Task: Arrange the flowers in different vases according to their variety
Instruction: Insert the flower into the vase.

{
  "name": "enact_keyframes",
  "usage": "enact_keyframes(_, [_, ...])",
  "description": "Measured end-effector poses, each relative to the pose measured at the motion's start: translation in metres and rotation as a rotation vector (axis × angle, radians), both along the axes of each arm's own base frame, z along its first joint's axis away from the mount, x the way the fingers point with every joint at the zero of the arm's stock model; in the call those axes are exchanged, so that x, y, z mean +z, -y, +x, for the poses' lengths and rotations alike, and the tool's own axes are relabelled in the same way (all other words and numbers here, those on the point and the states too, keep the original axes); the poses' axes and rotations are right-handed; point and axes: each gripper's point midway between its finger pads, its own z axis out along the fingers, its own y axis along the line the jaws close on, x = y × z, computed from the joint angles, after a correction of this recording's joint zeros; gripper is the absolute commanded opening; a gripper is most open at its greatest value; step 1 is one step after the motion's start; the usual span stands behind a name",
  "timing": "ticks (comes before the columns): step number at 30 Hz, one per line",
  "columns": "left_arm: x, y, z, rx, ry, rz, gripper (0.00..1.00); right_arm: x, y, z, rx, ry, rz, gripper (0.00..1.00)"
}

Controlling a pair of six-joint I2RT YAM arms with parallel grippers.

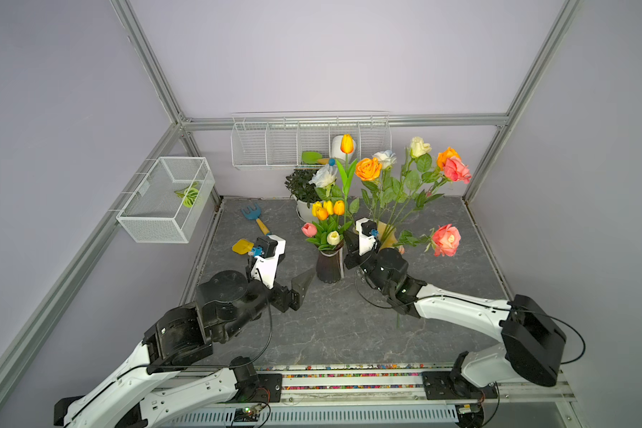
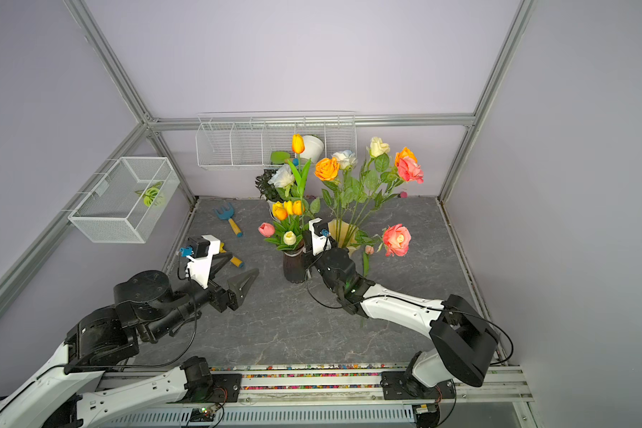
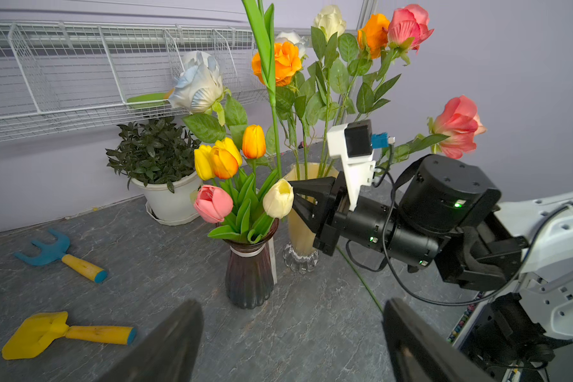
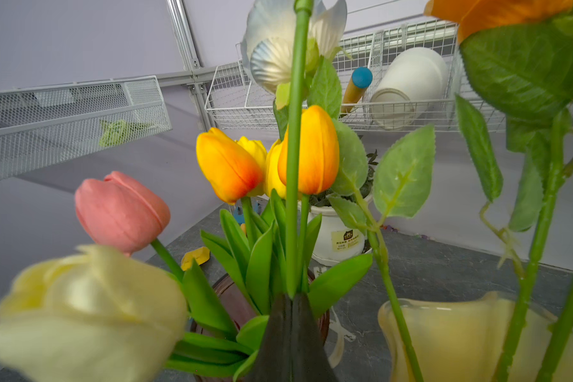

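Left fingers (image 2: 245, 278): wide, empty | right fingers (image 4: 291, 317): pinching tall orange tulip (image 1: 347, 144), stem upright | purple vase (image 1: 328, 266): just left of and below grip, right arm (image 1: 460, 307) nearer.

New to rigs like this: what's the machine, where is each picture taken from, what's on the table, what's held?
Two robot arms with pincer grippers work at a table. Two pictures look down from overhead, nearly alike; the others come from cameras on each wrist. On the table are a purple vase of tulips, a yellow vase of roses, a potted plant, a toy rake and shovel. The right gripper is shut on the stem of a tall orange tulip; the left gripper is open, empty.
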Motion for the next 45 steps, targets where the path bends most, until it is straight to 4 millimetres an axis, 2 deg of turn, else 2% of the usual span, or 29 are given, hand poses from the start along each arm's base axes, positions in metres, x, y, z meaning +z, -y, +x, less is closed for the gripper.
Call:
enact_keyframes(9, [0.001, -0.003, 0.001, 0.013, 0.002, -0.004, 0.89, 0.000, -0.005, 0.001, 0.015, 0.011, 0.019, 0.00])
enact_keyframes(22, [0.001, -0.003, 0.002, 0.019, 0.003, -0.002, 0.89, 0.017, -0.013, 0.005, 0.030, 0.040, 0.046, 0.00])
enact_keyframes(24, [0.001, -0.003, 0.002, 0.019, 0.003, -0.002, 0.89, 0.014, -0.018, 0.008, 0.034, 0.038, 0.044, 0.00])
enact_keyframes(31, [0.000, -0.003, 0.002, 0.019, 0.002, 0.000, 0.89, -0.016, -0.028, 0.016, 0.036, 0.007, -0.002, 0.00])
enact_keyframes(38, [0.000, -0.004, 0.002, 0.020, 0.002, 0.000, 0.90, -0.018, -0.025, 0.015, 0.026, 0.015, -0.002, 0.00])
enact_keyframes(40, [0.000, -0.004, 0.002, 0.020, 0.002, 0.000, 0.89, -0.018, -0.023, 0.014, 0.025, 0.018, -0.004, 0.07])
enact_keyframes(45, [0.000, -0.004, 0.002, 0.020, 0.002, 0.000, 0.89, -0.013, -0.016, 0.010, 0.016, 0.027, -0.001, 0.37])
